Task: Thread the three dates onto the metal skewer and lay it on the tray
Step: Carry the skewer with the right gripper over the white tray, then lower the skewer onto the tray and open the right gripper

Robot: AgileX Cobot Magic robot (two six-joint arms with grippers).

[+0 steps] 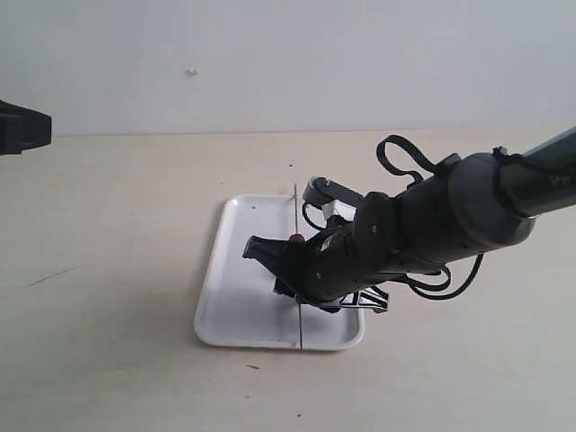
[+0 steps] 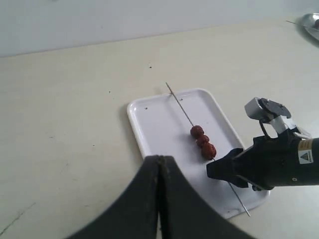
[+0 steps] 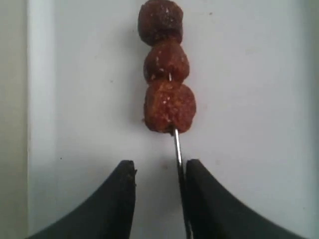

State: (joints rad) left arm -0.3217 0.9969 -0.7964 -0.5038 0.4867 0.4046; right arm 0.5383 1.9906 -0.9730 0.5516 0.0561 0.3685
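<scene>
At the far left of the exterior view a single black machine part (image 1: 20, 128) juts in from the edge. Its wrist camera shows the left gripper (image 2: 159, 162) hanging over the table short of the tray, its two jaws pressed together with nothing between them.

Next comes one tray (image 1: 236, 297), white, flat and low-rimmed, lying near the middle of the table. One metal skewer (image 1: 297, 209) lies along its length, each tip reaching past a short rim. Three dates (image 2: 203, 141) sit on it in a touching row, near the middle of the rod and resting on the tray floor.

Right of them is the right gripper (image 3: 158, 167), low over the tray on one dark arm (image 1: 450, 216). Its two fingers (image 3: 204, 204) are spread, grasping nothing. The bare rod runs through the gap, close against one finger's inner edge, and the nearest date lies just beyond the tips.

The tabletop (image 1: 108, 270) is pale cream with a few dark specks and one faint scratch. A plain whitish wall (image 1: 270, 54) stands behind it. One shiny metal object (image 2: 311, 22), cut off by the frame, shows in a corner of the left wrist view.
</scene>
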